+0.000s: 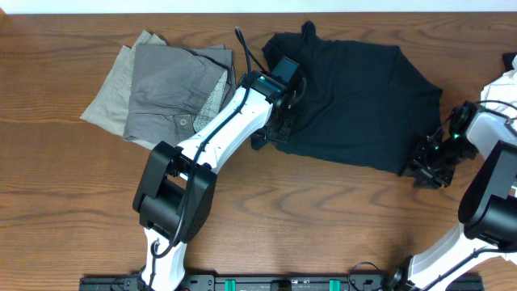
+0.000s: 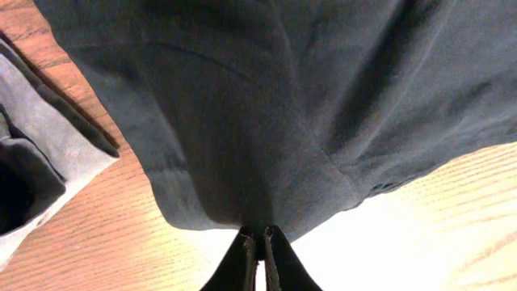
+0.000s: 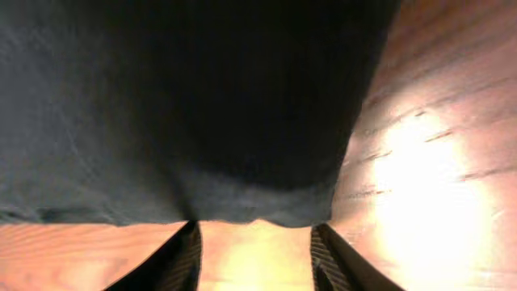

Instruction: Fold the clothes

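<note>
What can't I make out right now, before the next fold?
- Overhead: left edge of the black garment, hidden under the left hand and its arm.
- Overhead: khaki piece, mostly covered by the grey garment.
- Overhead: dark item at the right border, cut off by the frame.
- Right wrist: the black garment's layers beyond the right hand, too dark and blurred to count.

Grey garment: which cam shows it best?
Overhead. The grey garment shows whole there, folded on the khaki piece, left of the black garment. Left wrist catches only a strip of grey fabric at frame left, probably the grey garment. Right wrist shows none of it.
</note>
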`<state>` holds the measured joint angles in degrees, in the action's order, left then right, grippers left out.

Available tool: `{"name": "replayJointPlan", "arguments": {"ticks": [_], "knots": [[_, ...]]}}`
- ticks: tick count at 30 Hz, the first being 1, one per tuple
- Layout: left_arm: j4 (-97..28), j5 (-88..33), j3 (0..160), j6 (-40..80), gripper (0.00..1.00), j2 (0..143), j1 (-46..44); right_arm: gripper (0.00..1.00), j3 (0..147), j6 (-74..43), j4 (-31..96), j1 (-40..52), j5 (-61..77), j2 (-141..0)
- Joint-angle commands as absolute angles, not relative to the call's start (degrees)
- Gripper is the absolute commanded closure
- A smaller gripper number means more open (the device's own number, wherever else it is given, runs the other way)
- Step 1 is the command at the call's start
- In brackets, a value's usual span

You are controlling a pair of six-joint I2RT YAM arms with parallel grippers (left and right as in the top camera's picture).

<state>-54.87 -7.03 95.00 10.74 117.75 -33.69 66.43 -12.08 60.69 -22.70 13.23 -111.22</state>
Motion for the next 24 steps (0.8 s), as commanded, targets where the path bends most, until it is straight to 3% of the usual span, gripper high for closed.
{"name": "replayJointPlan", "arguments": {"ticks": [1,7,12,18,24], "knots": [[-54.8,-5.9,94.8,11.0,0.94,118.0,-33.6,0.54,65.0,-14.5,57.2,-24.1,12.4,-110.5],[-54.9,-5.9,94.8,11.0,0.94,118.0,-33.6,0.59,66.2,-15.7,53.0,-26.0,10.7,-110.5],[-55.1,-5.9,94.8,9.7,0.94,118.0,-33.6,0.99,67.2,-15.2,53.7,-26.6,10.0,-110.5],[-58.4,-5.9,94.8,8.1,0.94,118.0,-33.6,0.99,67.6,-14.4,57.4,-26.6,8.7,-106.7],[-67.3,-5.9,94.8,7.5,0.94,116.8,-33.6,0.99,68.2,-14.4,65.5,-26.5,4.7,-94.0]]}}
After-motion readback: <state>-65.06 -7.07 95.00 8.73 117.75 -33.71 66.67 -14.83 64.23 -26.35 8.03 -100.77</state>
